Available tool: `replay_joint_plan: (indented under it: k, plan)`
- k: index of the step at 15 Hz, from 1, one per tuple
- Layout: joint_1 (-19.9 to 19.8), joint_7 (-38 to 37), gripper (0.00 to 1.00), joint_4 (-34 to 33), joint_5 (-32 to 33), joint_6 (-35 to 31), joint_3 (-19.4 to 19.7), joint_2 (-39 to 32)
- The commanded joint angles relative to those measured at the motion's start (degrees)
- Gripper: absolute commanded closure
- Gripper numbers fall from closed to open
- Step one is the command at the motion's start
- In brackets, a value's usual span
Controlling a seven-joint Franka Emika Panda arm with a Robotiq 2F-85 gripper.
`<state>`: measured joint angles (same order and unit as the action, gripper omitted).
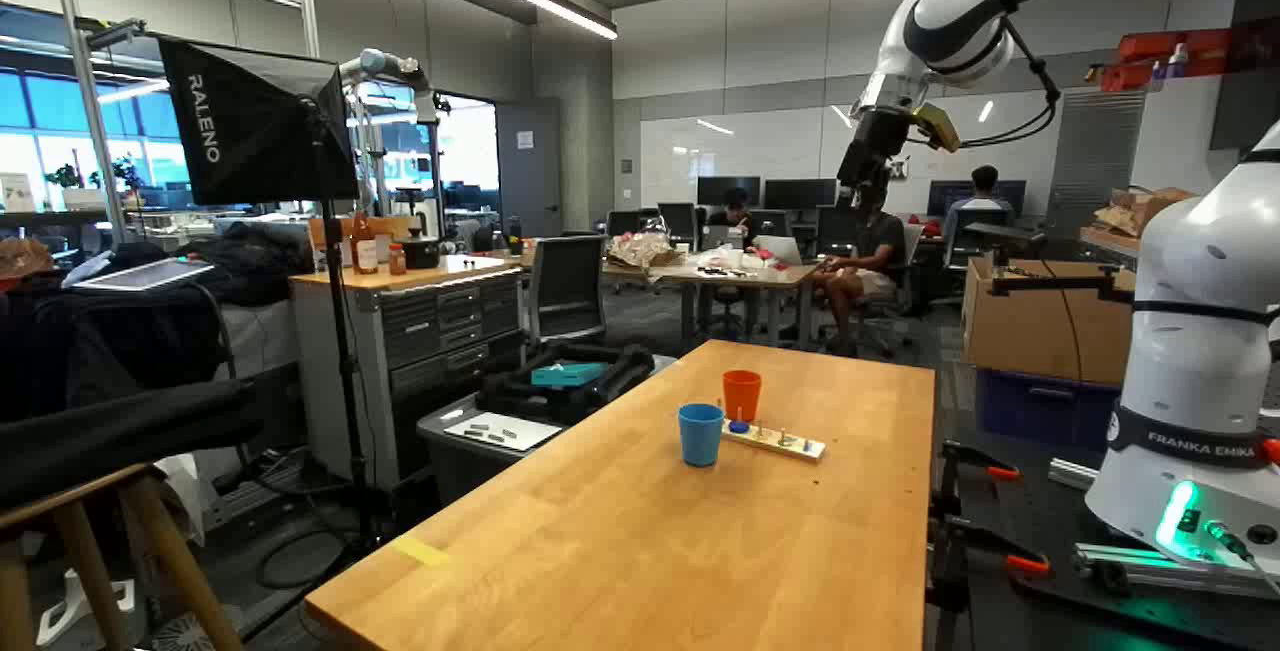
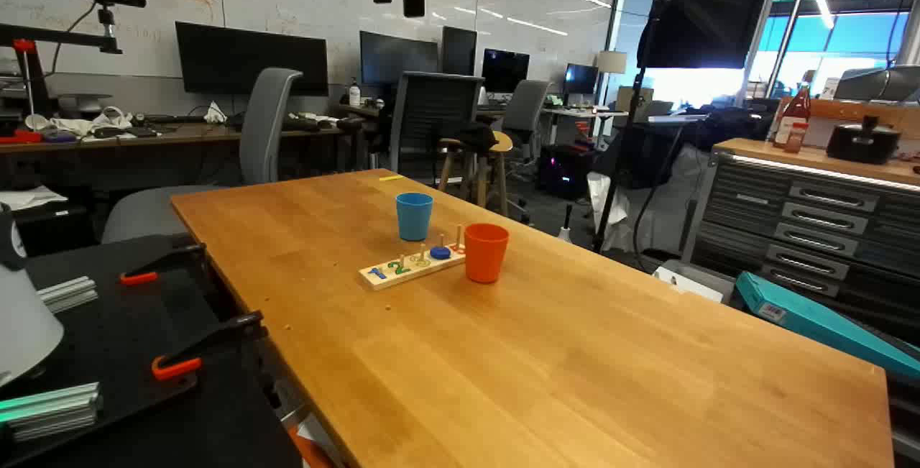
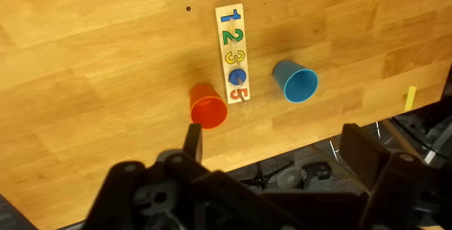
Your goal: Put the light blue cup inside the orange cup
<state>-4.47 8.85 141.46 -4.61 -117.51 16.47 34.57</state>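
Hanging well above the light brown wooden tabletop (image 2: 611, 353) in an exterior view, the black two-finger gripper (image 2: 399, 2) has its fingers parted, with nothing held between them. The small, plain plastic light blue cup (image 2: 414, 218) and the small, tapered plastic orange cup (image 2: 486, 254) stand upright and apart, so the nesting is not yet begun. Near both lies a flat wooden number board (image 2: 411, 269) with thin upright pegs (image 2: 459, 236).

In an exterior view, the white jointed robot arm (image 1: 950, 31) holds the gripper high, well clear of both cups. The light blue cup looks light and unbraced, so a descent off its centre would probably land a finger on the rim and tip it.

In the wrist view, the jaws stand wide apart, nearly fully spread, and neither cup is between them. The board lies between the cups, the orange cup just beside its 5 end; both mouths face up and seem empty. Carrying the light blue cup across too low could catch the pegs and jolt it loose. The cups look nearly alike in size, so a slight tilt could leave the light blue cup perched on the orange rim, and fingers clasped round the outside might press that rim and shove the orange cup.
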Motion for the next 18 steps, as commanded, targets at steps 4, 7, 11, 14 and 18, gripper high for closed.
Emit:
replay_joint_plan:
  k: [4,7,11,14,18]
  plan:
    - [-1.38,0.71,0.00,-0.87,-0.85,0.24,-1.13,-0.05]
    - [-1.38,0.71,0.00,-0.89,-0.85,0.24,-1.13,-0.05]
    - [-0.69,-0.88,0.00,0.39,-0.83,-1.40,-3.10,-0.86]
    - [0.66,-2.33,0.00,4.06,-0.27,-5.57,-7.32,-2.07]
    - [3.10,-6.50,0.00,8.51,0.80,-15.34,-14.73,-7.80]
